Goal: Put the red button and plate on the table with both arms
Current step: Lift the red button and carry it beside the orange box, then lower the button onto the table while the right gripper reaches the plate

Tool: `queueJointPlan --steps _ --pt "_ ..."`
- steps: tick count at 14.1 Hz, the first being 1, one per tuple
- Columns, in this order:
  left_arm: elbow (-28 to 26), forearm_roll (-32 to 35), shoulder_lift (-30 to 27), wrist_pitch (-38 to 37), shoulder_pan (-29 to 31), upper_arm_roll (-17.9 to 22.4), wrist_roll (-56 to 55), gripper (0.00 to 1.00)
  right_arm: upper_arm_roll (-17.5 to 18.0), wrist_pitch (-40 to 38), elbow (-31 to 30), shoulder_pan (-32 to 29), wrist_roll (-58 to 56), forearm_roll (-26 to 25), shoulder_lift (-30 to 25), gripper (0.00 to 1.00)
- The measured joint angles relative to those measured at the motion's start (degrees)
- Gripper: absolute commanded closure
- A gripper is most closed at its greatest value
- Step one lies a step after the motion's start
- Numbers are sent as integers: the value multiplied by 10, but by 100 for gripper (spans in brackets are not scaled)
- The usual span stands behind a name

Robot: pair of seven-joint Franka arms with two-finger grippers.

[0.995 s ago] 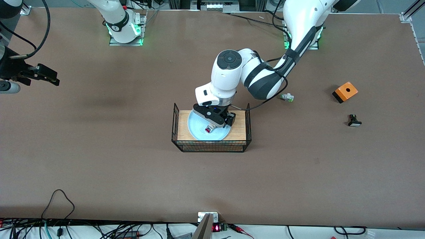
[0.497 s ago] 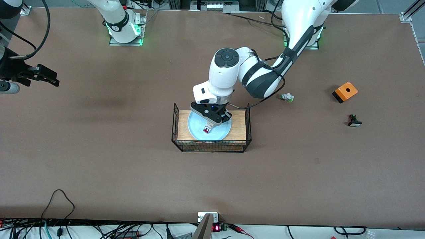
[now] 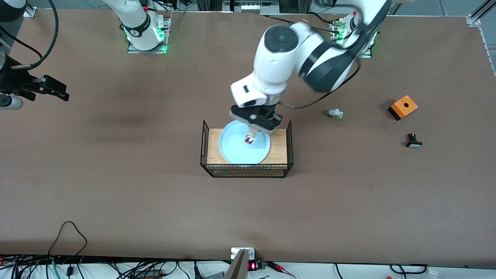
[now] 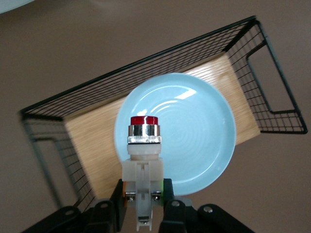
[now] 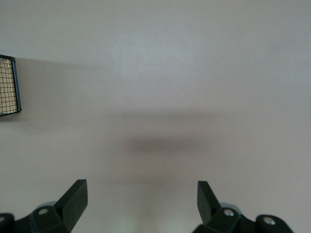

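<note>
1. Over the plate [image 3: 244, 147], up in the air: left gripper [image 3: 254, 131], clamped on the red button [image 3: 248, 138].
2. Fingers [image 4: 171, 213] pressed against the whitish-beige body from both sides, close together with only the button's body between them; no contact with plate or basket.
3. Red button [image 4: 144, 160] held lengthwise out of the gripper [image 4: 144, 213]: red cap at the free end, a shiny metal collar just under it, then the pale blocky body between the fingers.
4. Clear of the plate's surface, hanging over the part of the plate toward the robots' bases.
5. Plate [image 4: 194, 136]: round, plain light blue, shallow, faint concentric rings and glare on it; flat on the wooden board of the black wire basket [image 3: 246, 171], nothing lying in it.
6. Basket on the brown table [image 3: 116, 193], about mid-table.
7. Over the right arm's end of the table, away from the basket: right gripper [image 3: 54, 90], waiting, fingers [image 5: 73, 199] wide apart, holding nothing, bare tabletop below.
8. Toward the left arm's end, on the table: a small green-tipped part [image 3: 334, 113], an orange box [image 3: 403, 107], a black part with a white cap [image 3: 413, 141], all well apart from the basket.
</note>
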Motion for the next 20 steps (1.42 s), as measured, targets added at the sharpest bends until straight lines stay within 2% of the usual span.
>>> queueJointPlan --steps 2,5,7,11,13,16,18,20 --pt "0 -11 -49 -97 45 1 0 89 0 0 0 0 0 0 0 0" --pt "-5 -16 -78 -205 121 3 11 89 0 0 0 0 0 0 0 0" --pt "-16 -17 -76 -229 162 6 27 88 1 0 0 1 0 0 0 0" --pt "-64 -16 -60 -228 252 8 117 88 -1 1 0 -1 0 1 0 0" --pt "-102 -16 -50 -191 302 10 181 87 -1 0 0 -1 0 1 2 0" --pt "-193 -16 -39 -76 375 12 258 85 0 -2 0 1 14 4 4 0" --pt "-262 -16 -34 9 406 13 278 85 11 -5 -1 17 103 11 8 0" --pt "-320 -13 -25 86 420 13 290 85 22 -3 -2 69 230 26 18 0"
